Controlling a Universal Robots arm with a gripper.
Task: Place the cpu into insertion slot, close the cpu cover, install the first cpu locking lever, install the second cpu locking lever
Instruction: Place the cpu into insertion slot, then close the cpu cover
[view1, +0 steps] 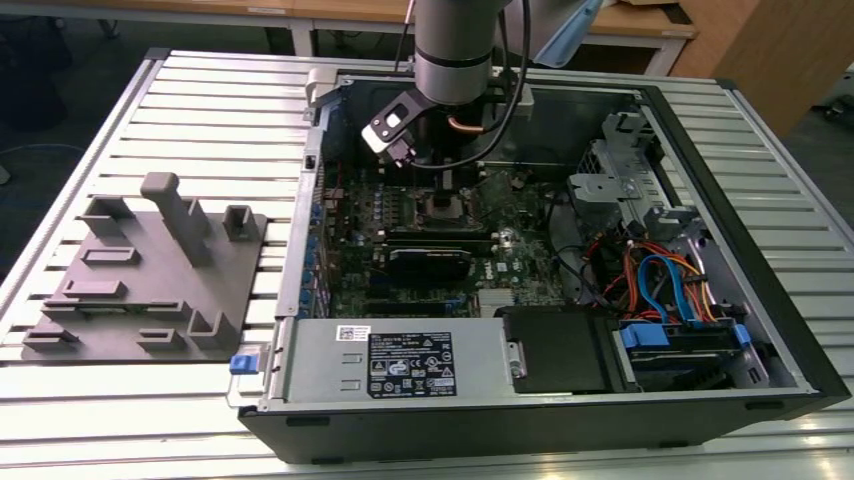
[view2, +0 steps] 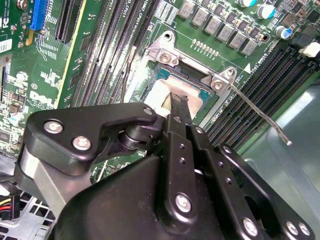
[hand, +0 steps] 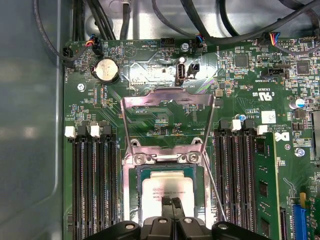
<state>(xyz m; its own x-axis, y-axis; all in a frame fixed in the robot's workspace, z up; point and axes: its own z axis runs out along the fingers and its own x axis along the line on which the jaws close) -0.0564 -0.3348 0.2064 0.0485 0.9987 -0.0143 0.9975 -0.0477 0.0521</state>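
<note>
The fingers (hand: 168, 206) are pressed together with nothing held, tips right at the silver top of the cpu (hand: 160, 187), which lies in the insertion slot (hand: 131, 170) beneath them. The cpu cover (hand: 167, 97) stands flipped open just beyond the fingers, and a thin locking lever (view2: 260, 116) juts free beside them.

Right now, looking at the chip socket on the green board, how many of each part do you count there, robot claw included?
cpu, lying in the socket: 1
cpu cover, standing open: 1
locking levers, both unhooked: 2
gripper, over the chip: 1
Total: 5
</note>
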